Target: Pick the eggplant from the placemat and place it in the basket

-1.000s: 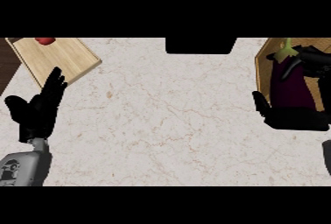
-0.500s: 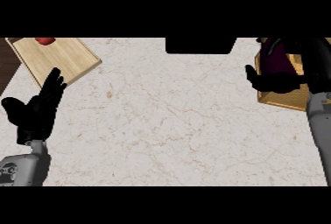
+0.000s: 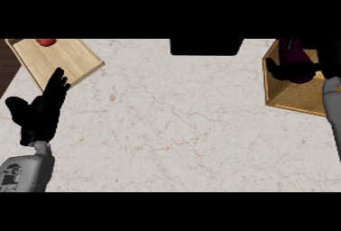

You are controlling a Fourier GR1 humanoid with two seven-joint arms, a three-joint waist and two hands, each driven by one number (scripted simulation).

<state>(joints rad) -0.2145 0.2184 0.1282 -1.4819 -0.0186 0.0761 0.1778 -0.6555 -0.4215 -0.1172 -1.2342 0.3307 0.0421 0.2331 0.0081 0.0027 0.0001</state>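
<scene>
Head view: eggplant sits at the top right, dark purple, over the basket. Its upper end runs into the dark band at the frame top, so its full length isn't visible.

Right robot hand is right on the eggplant, black fingers curled round its lower part, thumb side showing to the left of it. Hand and eggplant overlap, so part of the eggplant is hidden. Can't tell whether the eggplant touches the basket floor or hangs above it. Grey right forearm comes up along the right edge, crossing the basket's right side.

The basket is a tan woven box, open top, with its near wall and left wall visible. It stands on the table, a pale marbled surface, at the right edge.

Left robot hand is well apart from all that, at the left edge, open with fingers straight and pointing up, holding nothing, resting. Grey left forearm is below it at the lower left.

Wooden board lies at the top left, tilted, just beyond the left fingertips. A small red thing sits at the board's top edge, partly cut off, can't identify it.

Black rectangular block at top centre of the table.
</scene>
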